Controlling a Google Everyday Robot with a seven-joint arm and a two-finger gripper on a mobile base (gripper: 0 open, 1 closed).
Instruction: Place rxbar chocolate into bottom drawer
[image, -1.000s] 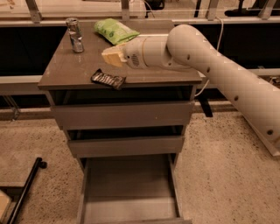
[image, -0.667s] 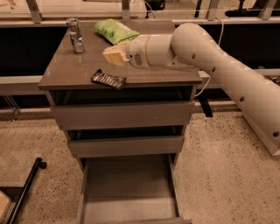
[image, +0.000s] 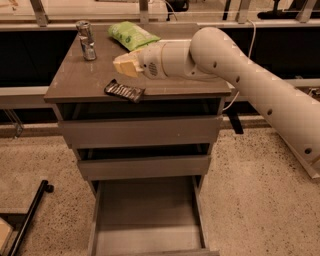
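The rxbar chocolate (image: 125, 91), a flat black-wrapped bar, lies on the cabinet top near its front edge, left of centre. My gripper (image: 125, 65) hovers just above the top, right behind the bar and a little apart from it, at the end of the white arm (image: 240, 75) that reaches in from the right. The gripper holds nothing that I can see. The bottom drawer (image: 147, 215) is pulled out below, and its flat grey floor is bare.
A green bag (image: 132, 35) lies at the back of the top, behind the gripper. A metal can (image: 86, 40) stands at the back left. The two upper drawers (image: 140, 131) are closed. A black bar (image: 30, 215) lies on the floor at the left.
The arm has shifted only slightly, and the gripper stays behind the bar. The bar and the drawers have not moved.
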